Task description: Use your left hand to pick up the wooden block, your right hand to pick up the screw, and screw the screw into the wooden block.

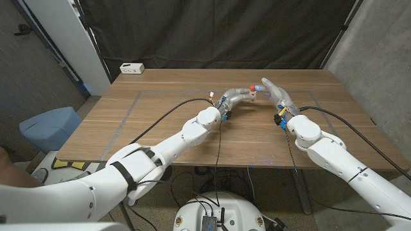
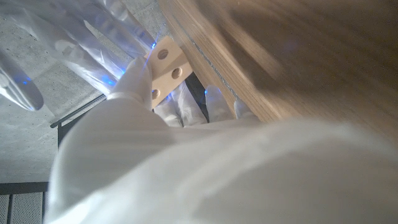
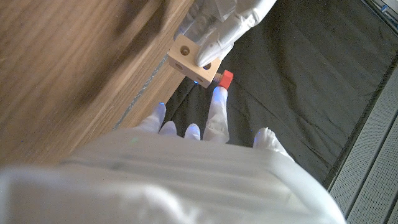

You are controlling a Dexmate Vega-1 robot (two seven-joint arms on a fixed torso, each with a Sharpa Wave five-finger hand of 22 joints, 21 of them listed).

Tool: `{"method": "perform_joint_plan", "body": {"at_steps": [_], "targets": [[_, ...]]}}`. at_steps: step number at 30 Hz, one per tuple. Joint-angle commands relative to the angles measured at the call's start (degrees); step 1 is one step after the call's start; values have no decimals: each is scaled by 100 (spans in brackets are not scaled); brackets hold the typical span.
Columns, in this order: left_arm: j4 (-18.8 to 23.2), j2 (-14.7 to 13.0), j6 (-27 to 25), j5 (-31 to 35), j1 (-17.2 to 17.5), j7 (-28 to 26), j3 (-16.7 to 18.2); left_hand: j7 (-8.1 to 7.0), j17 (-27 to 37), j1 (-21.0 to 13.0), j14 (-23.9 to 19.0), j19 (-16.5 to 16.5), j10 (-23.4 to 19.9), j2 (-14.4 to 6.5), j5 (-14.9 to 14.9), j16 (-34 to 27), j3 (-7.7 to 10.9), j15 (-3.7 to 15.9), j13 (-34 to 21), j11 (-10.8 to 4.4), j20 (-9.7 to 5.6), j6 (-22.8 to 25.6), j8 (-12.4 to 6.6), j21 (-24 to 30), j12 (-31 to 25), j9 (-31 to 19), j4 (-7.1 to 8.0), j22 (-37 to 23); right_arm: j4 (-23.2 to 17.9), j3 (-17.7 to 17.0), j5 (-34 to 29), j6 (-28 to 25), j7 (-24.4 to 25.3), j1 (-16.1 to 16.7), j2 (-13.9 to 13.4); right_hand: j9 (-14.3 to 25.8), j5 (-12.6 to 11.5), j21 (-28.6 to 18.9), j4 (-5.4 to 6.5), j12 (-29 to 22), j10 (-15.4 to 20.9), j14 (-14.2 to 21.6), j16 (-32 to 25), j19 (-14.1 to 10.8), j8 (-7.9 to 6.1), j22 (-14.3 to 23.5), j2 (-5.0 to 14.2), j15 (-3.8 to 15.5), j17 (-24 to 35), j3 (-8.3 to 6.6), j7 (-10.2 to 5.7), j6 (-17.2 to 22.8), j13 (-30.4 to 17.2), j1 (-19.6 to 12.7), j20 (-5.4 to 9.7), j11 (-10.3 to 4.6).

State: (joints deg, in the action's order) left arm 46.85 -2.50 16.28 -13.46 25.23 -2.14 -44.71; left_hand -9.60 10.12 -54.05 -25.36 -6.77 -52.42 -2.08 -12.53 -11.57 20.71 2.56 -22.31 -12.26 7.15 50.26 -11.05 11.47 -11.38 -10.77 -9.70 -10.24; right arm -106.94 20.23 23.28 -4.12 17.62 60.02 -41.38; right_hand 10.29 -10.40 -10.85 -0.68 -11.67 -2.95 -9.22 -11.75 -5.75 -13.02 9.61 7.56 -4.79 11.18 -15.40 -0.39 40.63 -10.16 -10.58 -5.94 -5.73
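Note:
My left hand holds the pale wooden block above the table's far middle. In the right wrist view the block shows round holes, with the left hand wrapped around it. The red screw sticks out of one block face, its head also in the head view. My right hand reaches in from the right with its fingers stretched out and apart. One fingertip touches the screw's head; the others stay off it. In the left wrist view my thumb presses the block.
The wooden table has a taped rectangle outline on it. A white power strip lies at its far left corner. A blue bin stands on the floor to the left. Black curtains hang behind the table.

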Motion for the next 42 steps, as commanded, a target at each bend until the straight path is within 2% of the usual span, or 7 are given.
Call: {"method": "perform_joint_plan", "body": {"at_steps": [1,26,42], "targets": [[-56,33,-1,10,-29,14,-22,64,19,43,-31,19,-66,-207,-33,-2,95,307,-137,-3,26,128,-29,34,-75,-28,69,-29,-149,-30,-67,-61,49,88,-86,22,-8,-46,-5,-21,68,12,-42,-37,-7,7,13,25,10,-72,-13,96,-7,-30,-24,7],[78,-35,-66,18,11,6,-21,80,19,43,-36,16,-63,-211,-34,-3,99,309,-136,-4,30,130,-30,35,-73,-29,70,-29,-316,56,-99,-184,-98,59,-154,22,-4,-33,-25,-26,227,69,-40,-68,-1,7,11,60,5,-128,-25,281,-7,-34,-33,-34],[253,-103,-138,37,79,-42,-21,71,19,41,-38,13,-68,-209,-34,-4,99,310,-138,-3,34,124,-28,36,-77,-29,69,-29,-380,-138,-110,-170,157,258,-181,24,-2,-50,-53,-31,353,183,-63,-157,11,6,1,83,-4,-171,-30,404,-8,-48,-30,-1]]}}
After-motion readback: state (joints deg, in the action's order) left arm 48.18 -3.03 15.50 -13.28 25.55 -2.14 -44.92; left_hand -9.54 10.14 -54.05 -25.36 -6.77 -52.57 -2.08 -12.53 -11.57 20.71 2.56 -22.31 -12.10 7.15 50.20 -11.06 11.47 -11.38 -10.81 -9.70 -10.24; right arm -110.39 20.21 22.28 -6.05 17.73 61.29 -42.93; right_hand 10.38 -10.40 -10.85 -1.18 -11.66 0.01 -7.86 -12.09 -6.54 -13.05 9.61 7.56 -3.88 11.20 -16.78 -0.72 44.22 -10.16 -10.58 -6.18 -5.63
